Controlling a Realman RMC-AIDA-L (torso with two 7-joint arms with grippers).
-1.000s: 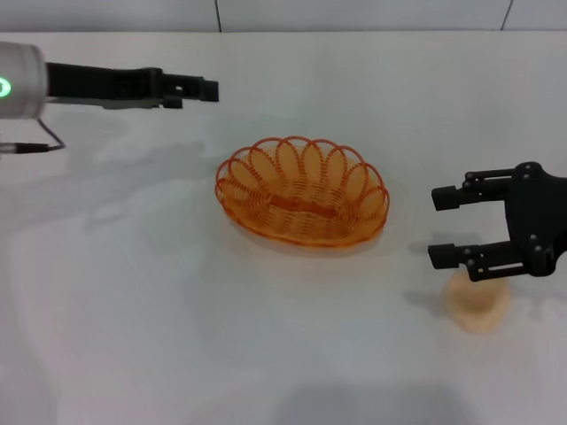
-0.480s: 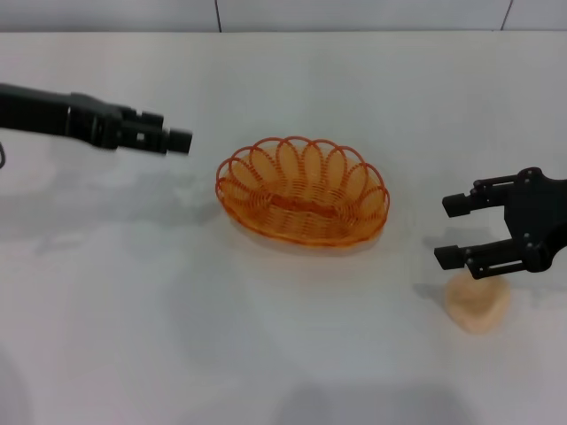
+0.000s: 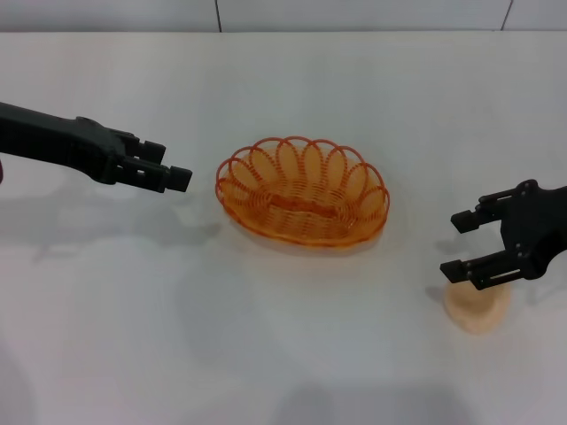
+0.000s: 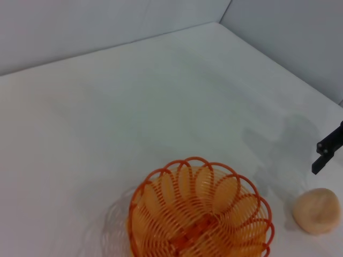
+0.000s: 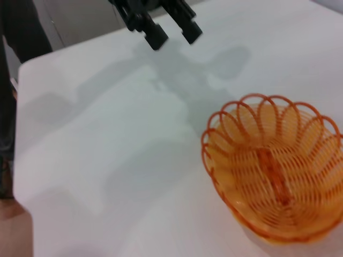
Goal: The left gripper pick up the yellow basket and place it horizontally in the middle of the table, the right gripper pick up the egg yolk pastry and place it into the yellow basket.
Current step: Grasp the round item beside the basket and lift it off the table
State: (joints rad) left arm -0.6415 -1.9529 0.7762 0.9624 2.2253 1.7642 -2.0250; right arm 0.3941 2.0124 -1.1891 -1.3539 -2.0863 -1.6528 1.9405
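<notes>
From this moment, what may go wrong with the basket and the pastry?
1. The right gripper hangs with open jaws just above the egg yolk pastry, slightly off to one side; closing off-centre may crush or push the soft pastry.
2. The left gripper, jaws open, is close to the yellow basket; a bump may slide it.
3. The basket is still empty; its looped rim may catch the pastry.

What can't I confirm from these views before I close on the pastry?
- Egg yolk pastry: head view, its far edge is covered by the right hand.
- Yellow basket: left wrist view, near side cut off by the frame edge.
- Left hand: head view, its arm leaves the frame.
</notes>
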